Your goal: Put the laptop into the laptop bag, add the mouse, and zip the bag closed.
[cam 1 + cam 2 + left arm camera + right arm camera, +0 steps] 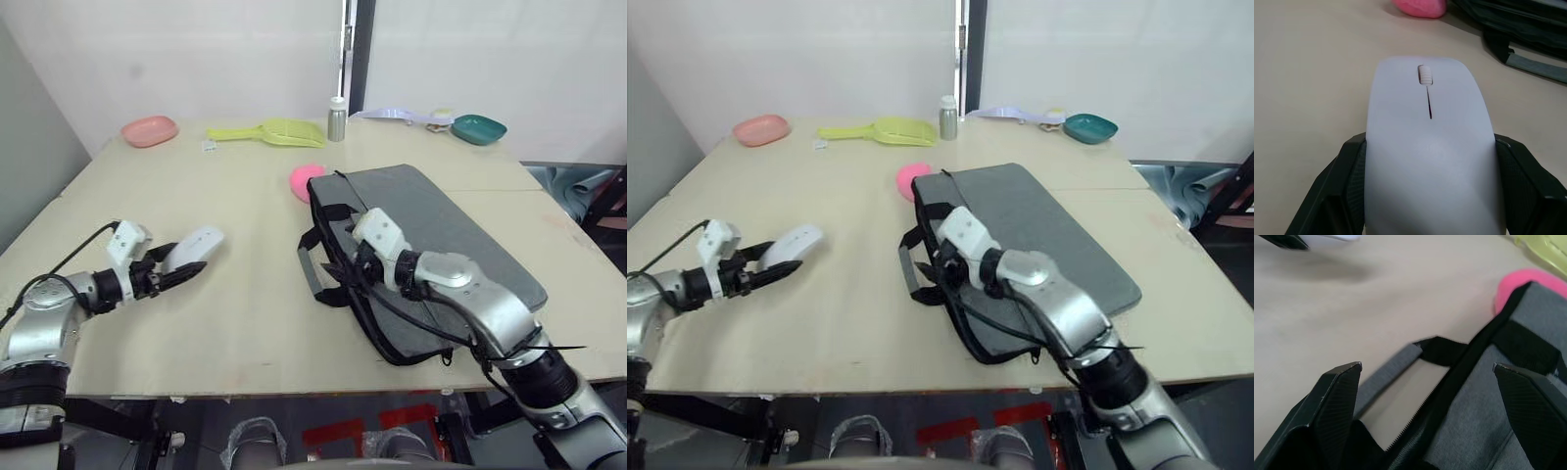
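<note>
L tool pinches the white mouse near worktop's left-front edge; R tool, fingers spread, hovers over grey laptop bag mid-worktop, towards right.

The flat white glossy oval mouse runs off the lower edge of the left wrist view, so its rear end is cut off, and its flanks are covered by the left tool's black fingers. The pink rounded lump, at centre frame in the left eye view, is partly hidden behind the corner of the flat grey fabric laptop bag. What the bag holds cannot be told. The small items beside the teal bowl at upper right are too small to identify.
</note>
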Robot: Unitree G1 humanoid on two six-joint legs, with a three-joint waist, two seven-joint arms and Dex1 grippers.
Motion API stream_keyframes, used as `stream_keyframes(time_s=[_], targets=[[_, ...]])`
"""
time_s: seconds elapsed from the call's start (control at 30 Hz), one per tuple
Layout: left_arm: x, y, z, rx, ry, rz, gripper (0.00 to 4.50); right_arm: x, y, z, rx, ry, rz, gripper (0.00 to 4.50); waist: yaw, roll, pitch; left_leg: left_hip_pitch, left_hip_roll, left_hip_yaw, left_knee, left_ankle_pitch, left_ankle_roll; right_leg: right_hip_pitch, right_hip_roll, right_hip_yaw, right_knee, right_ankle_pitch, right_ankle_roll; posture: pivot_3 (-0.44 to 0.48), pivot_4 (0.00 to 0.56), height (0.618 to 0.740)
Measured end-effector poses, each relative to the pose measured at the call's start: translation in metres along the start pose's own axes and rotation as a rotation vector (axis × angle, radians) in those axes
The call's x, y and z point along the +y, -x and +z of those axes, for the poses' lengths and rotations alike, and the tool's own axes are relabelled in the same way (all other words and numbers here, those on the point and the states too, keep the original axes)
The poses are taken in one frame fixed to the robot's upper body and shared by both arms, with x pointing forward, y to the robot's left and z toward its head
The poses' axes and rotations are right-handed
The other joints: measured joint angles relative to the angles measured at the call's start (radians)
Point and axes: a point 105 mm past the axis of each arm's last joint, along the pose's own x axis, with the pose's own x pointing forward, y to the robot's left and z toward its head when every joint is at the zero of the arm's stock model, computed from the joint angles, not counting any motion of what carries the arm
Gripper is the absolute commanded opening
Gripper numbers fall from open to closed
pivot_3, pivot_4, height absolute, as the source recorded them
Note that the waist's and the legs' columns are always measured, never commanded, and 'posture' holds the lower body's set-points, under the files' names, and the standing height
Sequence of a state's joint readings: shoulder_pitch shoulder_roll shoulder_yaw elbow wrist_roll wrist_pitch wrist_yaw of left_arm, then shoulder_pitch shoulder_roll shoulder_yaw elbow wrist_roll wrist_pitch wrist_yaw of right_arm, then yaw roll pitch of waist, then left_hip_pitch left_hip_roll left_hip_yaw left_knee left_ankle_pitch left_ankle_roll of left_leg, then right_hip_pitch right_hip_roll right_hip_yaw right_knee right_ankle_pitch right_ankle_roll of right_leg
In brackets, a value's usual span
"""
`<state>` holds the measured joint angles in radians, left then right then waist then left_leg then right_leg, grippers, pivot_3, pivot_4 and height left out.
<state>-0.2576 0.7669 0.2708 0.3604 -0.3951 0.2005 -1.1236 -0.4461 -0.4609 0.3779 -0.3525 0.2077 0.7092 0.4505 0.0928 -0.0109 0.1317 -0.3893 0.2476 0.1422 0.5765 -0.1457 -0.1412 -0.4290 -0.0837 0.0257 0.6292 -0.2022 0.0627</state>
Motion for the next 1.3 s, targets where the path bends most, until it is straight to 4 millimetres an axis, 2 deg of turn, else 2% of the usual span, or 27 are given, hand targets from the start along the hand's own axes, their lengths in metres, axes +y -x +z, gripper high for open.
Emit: stream_keyframes(time_s=[0.27,0.37,0.6,0.67,0.73,0.83,0.93,1.0,1.13,1.3], targets=[[0.000,0.000,0.001,-0.003,0.003,0.002,2.85,-0.011,-0.006,-0.025,0.118,0.078,-0.106,4.50,-0.002,0.000,0.000,0.000,0.000,0.000,-0.001,0.000,-0.001,-0.001,0.001,0.000,0.000,0.000,0.000,0.000,0.150,0.740],[0.000,-0.001,0.001,-0.003,0.003,0.002,2.85,-0.010,-0.003,-0.029,0.129,0.047,-0.107,3.72,-0.001,0.000,0.000,0.000,0.000,0.000,-0.001,0.000,-0.001,-0.001,0.001,0.000,0.000,0.000,0.000,0.000,0.150,0.740],[-0.001,-0.003,0.002,-0.016,0.000,-0.002,2.85,-0.003,-0.002,-0.030,0.121,-0.012,-0.096,1.36,0.001,0.000,0.000,0.003,0.000,0.000,0.000,0.000,-0.001,0.001,0.000,0.000,0.001,0.000,0.000,0.000,0.150,0.740],[0.000,-0.003,0.003,-0.019,-0.002,-0.002,2.85,-0.004,-0.001,-0.030,0.120,-0.035,-0.098,0.53,0.001,0.000,0.000,0.004,0.000,0.000,0.000,0.000,-0.001,0.002,0.000,0.001,0.001,0.000,0.000,0.000,0.150,0.740],[-0.001,-0.003,0.003,-0.020,-0.003,-0.002,2.85,-0.004,-0.001,-0.030,0.120,-0.054,-0.094,0.03,0.001,0.000,0.000,0.004,0.000,0.000,0.000,0.000,-0.001,0.003,0.000,0.001,0.001,0.000,0.000,0.000,0.150,0.740],[-0.004,-0.007,0.002,-0.020,0.003,-0.020,2.85,-0.007,0.003,-0.033,0.106,-0.187,-0.101,0.03,0.001,0.000,0.000,0.004,0.000,0.000,0.000,0.000,-0.001,0.002,0.000,0.001,0.001,0.000,0.000,0.000,0.150,0.740],[-0.011,-0.014,-0.001,-0.023,0.015,-0.053,2.85,-0.012,0.006,-0.028,0.058,-0.307,-0.088,0.03,0.000,0.000,0.000,0.004,0.000,0.000,-0.001,0.000,-0.001,0.002,0.000,0.000,0.001,0.000,0.000,0.000,0.150,0.740],[-0.015,-0.021,0.000,-0.025,0.016,-0.079,2.85,-0.018,0.008,-0.017,0.011,-0.372,-0.071,0.03,0.000,0.000,0.000,0.004,0.000,0.000,0.000,0.000,0.000,0.002,0.000,0.001,0.002,0.000,0.000,0.000,0.150,0.740],[-0.021,-0.030,0.020,-0.056,-0.040,-0.126,2.85,-0.032,0.018,0.019,-0.102,-0.426,-0.051,0.03,-0.001,0.001,0.000,0.004,0.000,0.000,-0.001,0.001,-0.001,0.002,0.001,0.001,0.002,0.000,0.000,0.000,0.150,0.740],[-0.050,-0.055,0.033,-0.082,-0.090,-0.247,2.85,-0.036,0.027,0.052,-0.183,-0.540,0.026,0.03,-0.006,0.002,0.002,0.003,0.000,0.000,-0.002,0.001,-0.002,0.000,0.001,0.001,0.002,0.000,0.000,0.000,0.150,0.740]])
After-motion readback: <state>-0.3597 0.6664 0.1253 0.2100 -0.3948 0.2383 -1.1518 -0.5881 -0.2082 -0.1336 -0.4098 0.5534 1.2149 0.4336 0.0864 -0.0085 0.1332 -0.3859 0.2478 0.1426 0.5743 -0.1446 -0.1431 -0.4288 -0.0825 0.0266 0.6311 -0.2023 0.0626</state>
